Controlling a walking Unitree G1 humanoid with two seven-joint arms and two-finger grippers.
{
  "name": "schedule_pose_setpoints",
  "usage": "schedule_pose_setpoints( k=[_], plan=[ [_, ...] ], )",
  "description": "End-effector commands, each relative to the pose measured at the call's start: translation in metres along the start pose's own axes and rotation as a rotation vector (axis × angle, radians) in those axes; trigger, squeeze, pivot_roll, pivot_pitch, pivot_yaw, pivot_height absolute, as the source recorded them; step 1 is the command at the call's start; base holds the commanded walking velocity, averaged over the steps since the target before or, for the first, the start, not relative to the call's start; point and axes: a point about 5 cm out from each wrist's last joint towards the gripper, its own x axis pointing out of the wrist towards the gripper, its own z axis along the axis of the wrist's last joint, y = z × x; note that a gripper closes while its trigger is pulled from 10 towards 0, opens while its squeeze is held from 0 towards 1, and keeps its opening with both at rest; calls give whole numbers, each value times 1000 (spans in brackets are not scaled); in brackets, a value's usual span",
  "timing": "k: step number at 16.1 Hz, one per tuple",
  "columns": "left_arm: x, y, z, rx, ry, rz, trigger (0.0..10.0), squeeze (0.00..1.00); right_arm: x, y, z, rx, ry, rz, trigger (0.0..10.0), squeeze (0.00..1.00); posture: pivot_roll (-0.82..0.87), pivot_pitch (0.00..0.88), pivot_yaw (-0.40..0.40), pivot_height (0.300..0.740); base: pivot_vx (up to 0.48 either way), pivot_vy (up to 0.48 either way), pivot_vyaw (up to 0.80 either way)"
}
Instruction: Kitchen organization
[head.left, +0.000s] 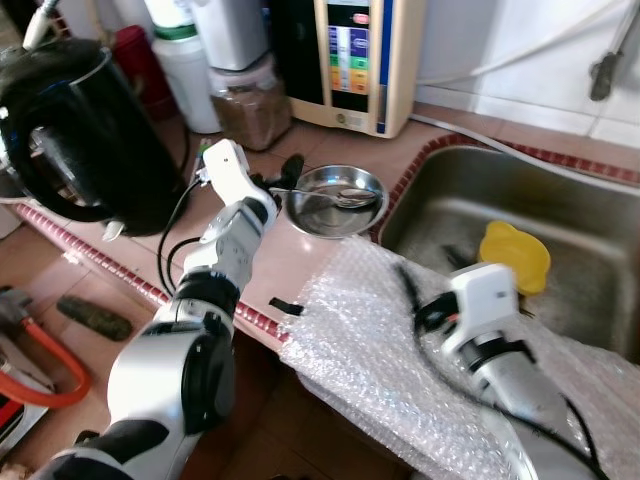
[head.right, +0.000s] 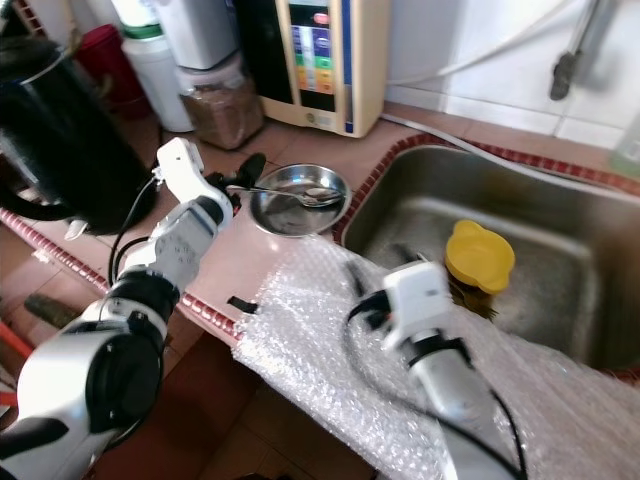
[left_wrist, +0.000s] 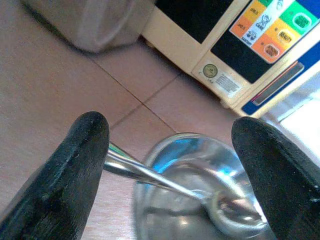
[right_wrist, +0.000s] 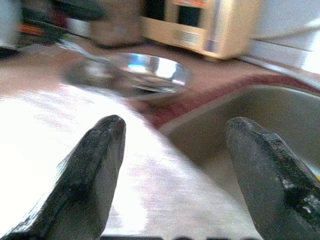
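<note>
A round steel bowl (head.left: 312, 218) sits on the tiled counter beside the sink (head.left: 600, 230). A metal spoon (head.left: 340, 198) lies in it, its handle sticking out over the rim toward my left gripper (head.left: 278, 178). That gripper is open at the bowl's left edge; in the left wrist view the spoon handle (left_wrist: 145, 172) runs between the fingers and touches one finger (left_wrist: 80, 150). My right gripper (right_wrist: 175, 150) is open and holds nothing. It hovers over a sheet of bubble wrap (head.left: 370, 340) draped over the counter edge, pointing toward the bowl (right_wrist: 145, 70).
A yellow lidded container (head.left: 514, 255) lies in the sink. A black kettle (head.left: 70, 130) stands at the left. At the back stand a white bottle (head.left: 185, 65), a jar of brown contents (head.left: 250, 105) and a beige water appliance (head.left: 350, 60). Floor clutter lies below the counter's left edge.
</note>
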Motion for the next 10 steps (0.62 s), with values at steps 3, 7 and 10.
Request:
schedule_pose_setpoints(
  k=[3, 7, 10],
  plan=[
    [1, 6, 2, -126, 12, 78, 10000, 0, -1, 8, 7, 22, -9, 35, 10000, 267, -330, 151, 182, 740, 0, 0, 0],
    [1, 10, 13, -134, -36, 95, 9098, 0, 1, 6, 11, 15, -10, 48, 10000, 263, -334, 153, 175, 740, 0, 0, 0],
    [2, 6, 25, -109, -81, 69, 10000, 0, 3, 0, 11, 3, 6, 33, 10000, 267, -325, 145, 166, 740, 0, 0, 0]
  ],
)
